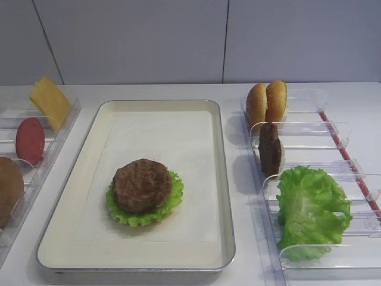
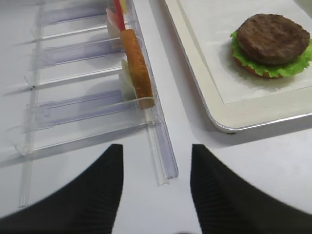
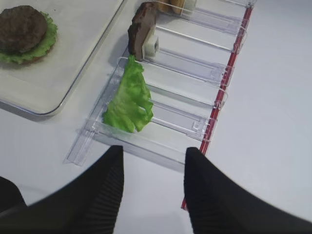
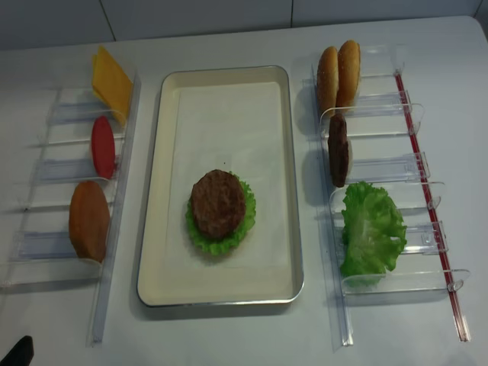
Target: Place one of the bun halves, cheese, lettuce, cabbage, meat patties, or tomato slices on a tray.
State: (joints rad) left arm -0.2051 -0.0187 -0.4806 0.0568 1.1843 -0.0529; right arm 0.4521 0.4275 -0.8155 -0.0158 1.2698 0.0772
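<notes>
On the tray [image 1: 221, 179] a meat patty [image 1: 143, 185] lies on a lettuce leaf [image 1: 174, 198] with a bun edge showing beneath. Spare lettuce [image 1: 312, 208], another patty [image 1: 269, 149] and two bun halves [image 1: 266, 102] stand in the right-hand clear rack. Cheese [image 1: 50, 102], a tomato slice [image 1: 30, 140] and a bun half [image 1: 9, 189] stand in the left rack. My right gripper [image 3: 153, 151] hovers open and empty high up, well short of the rack's lettuce [image 3: 129, 97]. My left gripper [image 2: 156, 148] is open and empty near the end of the left rack, short of the bun half [image 2: 137, 63].
Clear plastic racks [image 4: 396, 221] [image 4: 76, 183] flank the tray on both sides. A red strip [image 4: 427, 198] runs along the right rack's outer edge. Bare white table lies in front of the tray and both racks. A dark object [image 4: 19, 351] shows at the lower left corner.
</notes>
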